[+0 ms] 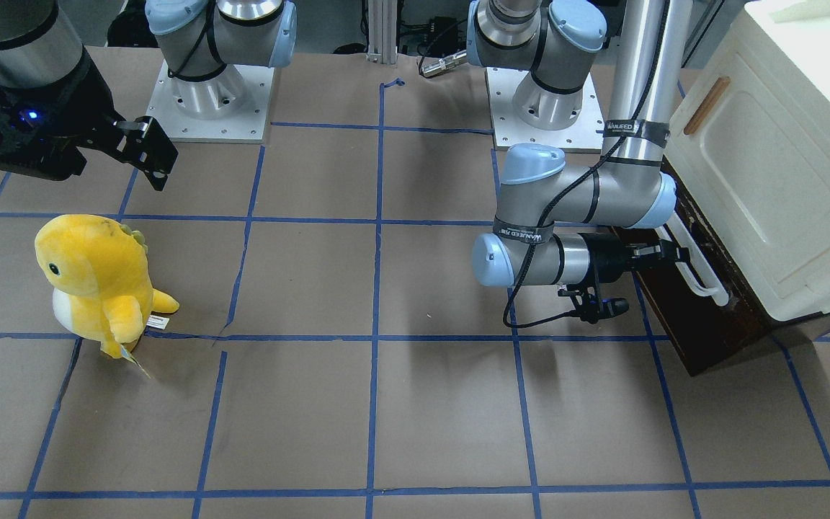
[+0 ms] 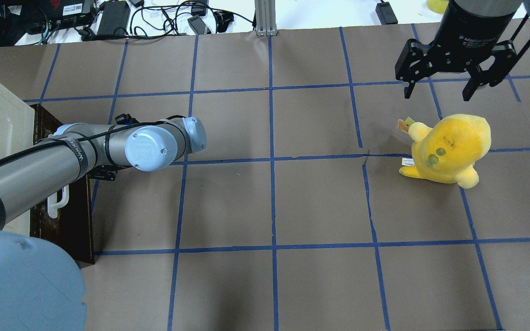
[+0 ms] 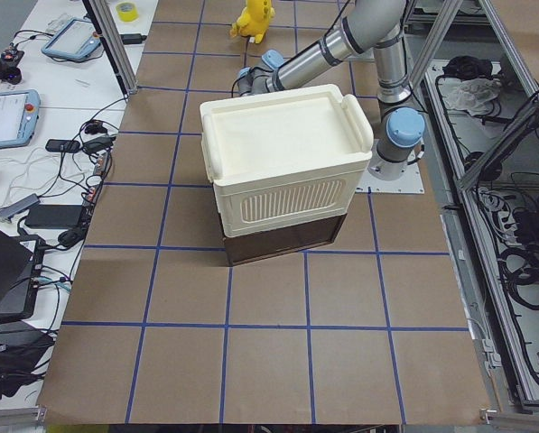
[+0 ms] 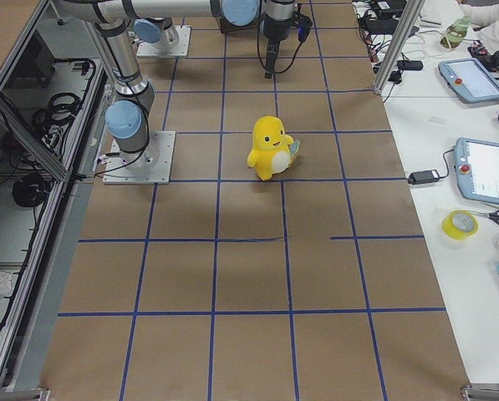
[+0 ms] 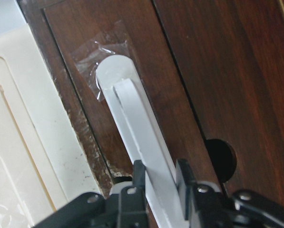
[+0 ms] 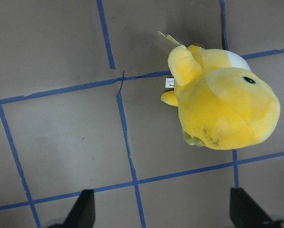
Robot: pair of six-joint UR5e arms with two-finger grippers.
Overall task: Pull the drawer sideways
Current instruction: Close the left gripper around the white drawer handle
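Note:
The drawer's dark brown front (image 1: 681,324) sits under the cream cabinet (image 1: 782,166) at the table's end. Its long white bar handle (image 1: 703,281) runs along the front. My left gripper (image 1: 674,252) reaches in sideways and is shut on the handle. In the left wrist view the handle (image 5: 137,128) passes between the two black fingers (image 5: 139,178) of the gripper (image 5: 161,183), against the dark wood (image 5: 218,71). The pale inner box is not in view. My right gripper (image 2: 440,87) hangs open and empty above the table, far from the drawer.
A yellow plush toy (image 2: 449,149) stands on the brown, blue-taped table below my right gripper, and shows in the right wrist view (image 6: 222,104). The cabinet door has a small wooden handle (image 1: 705,106). Both arm bases (image 1: 210,94) stand at the robot's edge.

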